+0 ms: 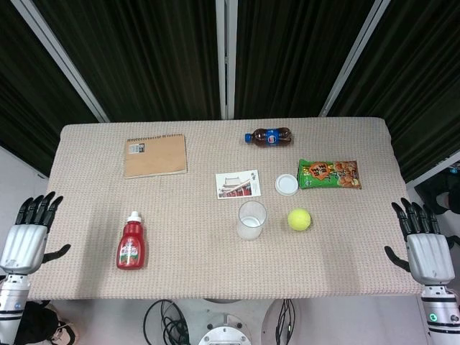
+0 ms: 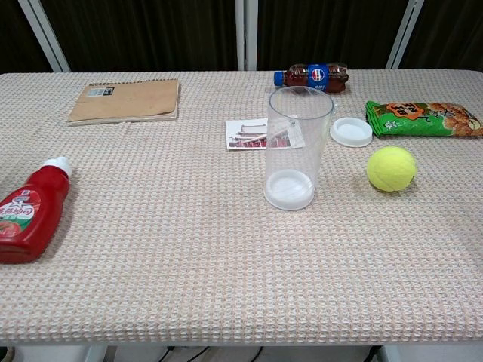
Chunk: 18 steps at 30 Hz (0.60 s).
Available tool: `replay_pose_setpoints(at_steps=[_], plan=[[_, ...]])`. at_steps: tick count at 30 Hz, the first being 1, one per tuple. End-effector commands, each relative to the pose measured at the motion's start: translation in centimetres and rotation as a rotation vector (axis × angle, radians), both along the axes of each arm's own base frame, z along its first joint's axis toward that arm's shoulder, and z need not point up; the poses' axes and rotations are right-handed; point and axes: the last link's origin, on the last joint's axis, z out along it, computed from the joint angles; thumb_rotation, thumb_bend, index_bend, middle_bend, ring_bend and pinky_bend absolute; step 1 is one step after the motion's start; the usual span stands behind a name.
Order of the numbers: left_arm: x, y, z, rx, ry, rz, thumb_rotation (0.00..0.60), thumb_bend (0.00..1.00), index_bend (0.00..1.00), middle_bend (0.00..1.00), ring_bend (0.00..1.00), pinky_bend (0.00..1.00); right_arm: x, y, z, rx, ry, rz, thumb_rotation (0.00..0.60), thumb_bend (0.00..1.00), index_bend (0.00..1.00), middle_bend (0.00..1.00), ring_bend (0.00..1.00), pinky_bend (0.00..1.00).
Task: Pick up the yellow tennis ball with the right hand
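Note:
The yellow tennis ball [image 1: 300, 219] [image 2: 391, 168] lies on the woven tablecloth, right of centre and about midway between front and back. My right hand [image 1: 424, 244] hovers off the table's right front corner, fingers spread and holding nothing, well to the right of the ball. Off the left front corner my left hand [image 1: 30, 233] is likewise spread and empty. Neither hand appears in the chest view.
A clear plastic cup [image 1: 251, 220] [image 2: 296, 147] stands just left of the ball. Behind the ball lie a white lid [image 1: 287, 184] [image 2: 351, 132], a green snack bag [image 1: 329, 174] [image 2: 423, 118], a cola bottle [image 1: 269, 136] [image 2: 312, 76] and a postcard [image 1: 238, 184]. A ketchup bottle [image 1: 131, 242] [image 2: 30, 211] and notebook [image 1: 155, 154] sit left.

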Motion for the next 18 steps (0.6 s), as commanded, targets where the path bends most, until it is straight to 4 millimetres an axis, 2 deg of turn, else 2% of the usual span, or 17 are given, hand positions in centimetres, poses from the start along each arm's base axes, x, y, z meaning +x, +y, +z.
replay_pose_setpoints(at_steps=[1,10,14,18], plan=[[0.0,0.0,-0.1,-0.003,0.0,-0.001,0.6,0.11,0.01,0.0,0.0,0.0,-0.1,0.0,-0.1,0.002,0.002,-0.002,0.6,0.14,0.0,0.0,0.0,0.0],[0.4,-0.2,-0.3,-0.003,0.016,-0.014,0.6,0.11,0.01,0.0,0.0,0.0,-0.1,-0.1,-0.1,0.009,0.008,0.001,0.6,0.14,0.0,0.0,0.0,0.0],[0.6,-0.3,-0.1,-0.003,0.012,-0.012,0.6,0.11,0.01,0.0,0.0,0.0,-0.1,-1.0,-0.7,0.027,0.022,0.006,0.6,0.14,0.0,0.0,0.0,0.0],[0.4,-0.5,-0.2,-0.012,0.007,-0.006,0.6,0.11,0.01,0.0,0.0,0.0,0.6,-2.6,-2.0,0.079,0.043,0.041,0.6,0.14,0.0,0.0,0.0,0.0]])
